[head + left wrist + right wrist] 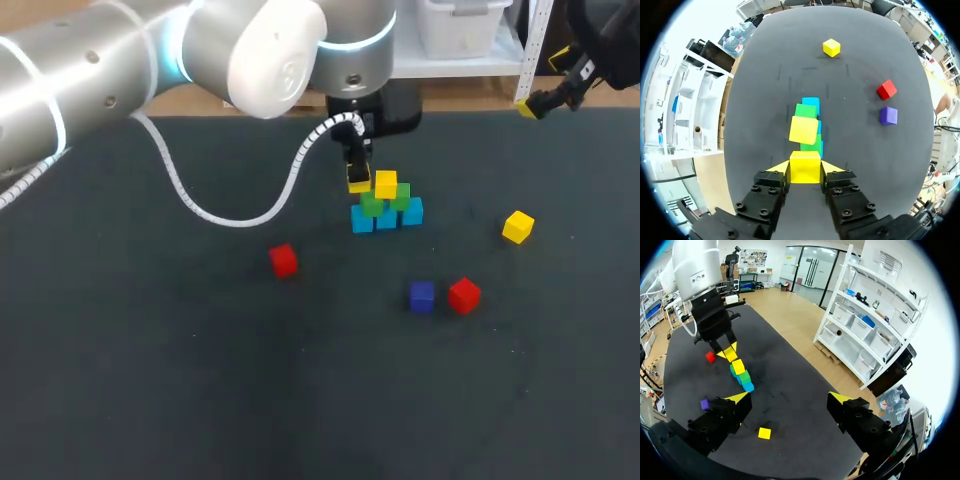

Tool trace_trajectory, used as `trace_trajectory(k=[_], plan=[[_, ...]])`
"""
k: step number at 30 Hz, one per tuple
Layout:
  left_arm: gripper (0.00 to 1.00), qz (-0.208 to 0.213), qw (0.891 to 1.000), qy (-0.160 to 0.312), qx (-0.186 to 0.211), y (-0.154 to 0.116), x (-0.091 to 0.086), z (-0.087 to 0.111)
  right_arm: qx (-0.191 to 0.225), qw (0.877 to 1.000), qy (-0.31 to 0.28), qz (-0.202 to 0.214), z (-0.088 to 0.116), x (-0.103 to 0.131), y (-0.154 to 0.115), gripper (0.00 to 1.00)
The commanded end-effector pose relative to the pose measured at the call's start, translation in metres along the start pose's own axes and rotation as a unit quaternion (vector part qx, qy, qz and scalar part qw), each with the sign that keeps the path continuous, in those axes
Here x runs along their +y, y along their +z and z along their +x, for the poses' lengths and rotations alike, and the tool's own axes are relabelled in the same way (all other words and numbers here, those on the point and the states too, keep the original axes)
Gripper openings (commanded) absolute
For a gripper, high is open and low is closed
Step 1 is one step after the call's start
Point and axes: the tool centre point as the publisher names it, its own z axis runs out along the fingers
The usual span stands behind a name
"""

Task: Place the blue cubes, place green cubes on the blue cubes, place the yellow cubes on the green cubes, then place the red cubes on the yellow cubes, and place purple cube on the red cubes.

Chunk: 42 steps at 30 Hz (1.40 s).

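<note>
Our left gripper [805,168] is closed on the held yellow cube [805,161], with one yellow-tipped finger pressed against each side of it. It holds this cube at the stack [386,206], at the end nearer our left arm, higher than and just beside the placed yellow cube [386,185]. We cannot tell whether the held cube touches the green one below it.

The stack is a row of three blue cubes [387,217] set close together on the table [150,360]. Two green cubes [400,196] sit on them, and the placed yellow cube sits on the greens.

A loose yellow cube [517,227] lies near the stack, on its right-arm side. On the side of the stack nearer us, the purple cube [421,296] and a red cube [464,295] lie just beside each other without touching. The lone red cube [284,260] lies nearer us too, but off toward the left-arm side of the stack.

Our right gripper [789,399] has its fingers spread wide with nothing between them, well apart from the stack and beyond it on the right
</note>
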Motion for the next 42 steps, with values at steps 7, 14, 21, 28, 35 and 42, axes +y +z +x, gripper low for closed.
trace_trajectory(k=[7,14,21,28,35,42], plan=[[0.0,0.01,1.0,-0.002,0.004,0.006,0.002,-0.005,0.0,1.0,0.0,0.0,0.0,0.0,0.0,1.0],[0.0,0.011,1.0,-0.002,0.006,0.008,0.003,-0.006,0.0,1.0,0.0,0.0,0.0,0.0,0.0,1.0],[0.0,0.011,1.0,0.0,0.005,0.01,0.004,-0.007,0.0,1.0,0.0,0.0,0.0,0.0,0.0,1.0],[0.0,0.011,1.0,0.001,0.005,0.012,0.003,-0.007,0.0,1.0,0.0,0.0,0.0,0.0,0.0,1.0],[0.0,0.011,1.0,0.003,0.006,0.013,0.003,-0.008,0.0,1.0,0.0,0.0,0.0,0.0,0.0,1.0],[0.0,0.012,1.0,0.003,0.008,0.016,0.002,-0.008,0.0,1.0,0.0,0.0,0.0,0.0,0.0,1.0]])
